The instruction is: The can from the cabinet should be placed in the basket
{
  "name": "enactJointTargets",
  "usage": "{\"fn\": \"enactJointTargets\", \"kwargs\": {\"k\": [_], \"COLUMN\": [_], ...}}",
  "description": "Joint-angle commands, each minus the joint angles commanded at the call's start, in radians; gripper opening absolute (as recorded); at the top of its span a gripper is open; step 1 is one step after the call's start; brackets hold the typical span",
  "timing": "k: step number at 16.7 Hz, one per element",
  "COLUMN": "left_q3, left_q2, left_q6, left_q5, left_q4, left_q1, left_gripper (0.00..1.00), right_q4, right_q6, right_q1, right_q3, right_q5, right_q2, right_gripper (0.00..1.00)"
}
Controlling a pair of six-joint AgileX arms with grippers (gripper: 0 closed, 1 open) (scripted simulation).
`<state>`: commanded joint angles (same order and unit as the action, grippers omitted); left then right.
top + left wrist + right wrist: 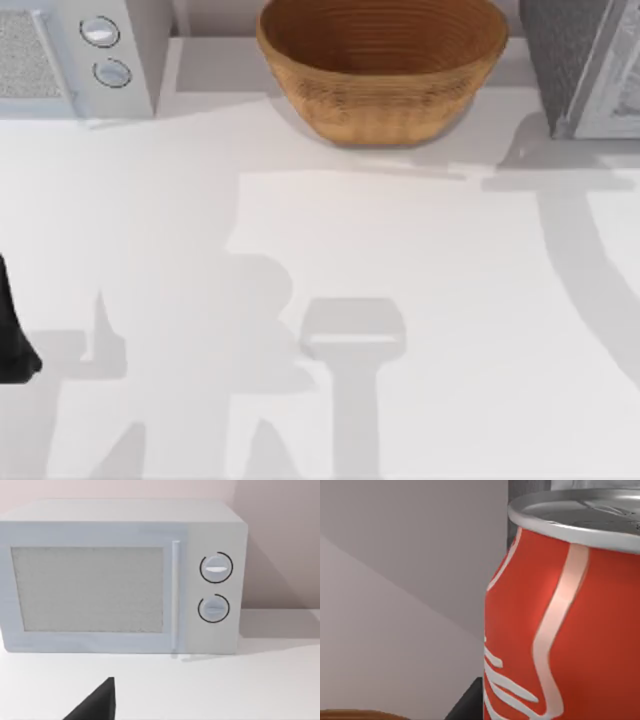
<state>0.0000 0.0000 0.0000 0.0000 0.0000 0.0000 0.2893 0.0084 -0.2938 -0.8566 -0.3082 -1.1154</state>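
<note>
Can (560, 625) stands upright, long axis vertical, silver lid uppermost, close before the right wrist camera; grip on it cannot be told. Basket (382, 70) sits at table (400, 300) rear centre, cabinet (585, 65) rear right, microwave (75, 55) rear left. Left arm (12, 330) parked at left edge.

One wicker basket (382, 70) is counted at the back of the counter (430, 330). One white microwave (85, 55) is seen at the back left, and two round knobs (216, 568) are counted on its front. One dark grey speckled cabinet (560, 55) is seen at the back right. One red can (560, 630) is counted.
</note>
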Motion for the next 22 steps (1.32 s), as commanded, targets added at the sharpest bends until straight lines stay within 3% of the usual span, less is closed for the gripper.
{"fn": "enactJointTargets", "kwargs": {"k": [6,11,22], "left_q3": [0.0,0.0,0.0], "left_q2": [0.0,0.0,0.0], "left_q6": [0.0,0.0,0.0], "left_q5": [0.0,0.0,0.0], "left_q4": [0.0,0.0,0.0], "left_q1": [0.0,0.0,0.0], "left_gripper": [1.0,1.0,1.0], "right_q4": [0.144,0.233,0.256], "right_q6": [0.004,0.007,0.01], "right_q1": [-0.156,-0.242,-0.26], "right_q3": [-0.451,-0.709,-0.806], "right_q5": [-0.158,-0.249,-0.269], "right_q2": [-0.638,-0.992,-1.114], "right_gripper": [0.0,0.0,0.0]}}
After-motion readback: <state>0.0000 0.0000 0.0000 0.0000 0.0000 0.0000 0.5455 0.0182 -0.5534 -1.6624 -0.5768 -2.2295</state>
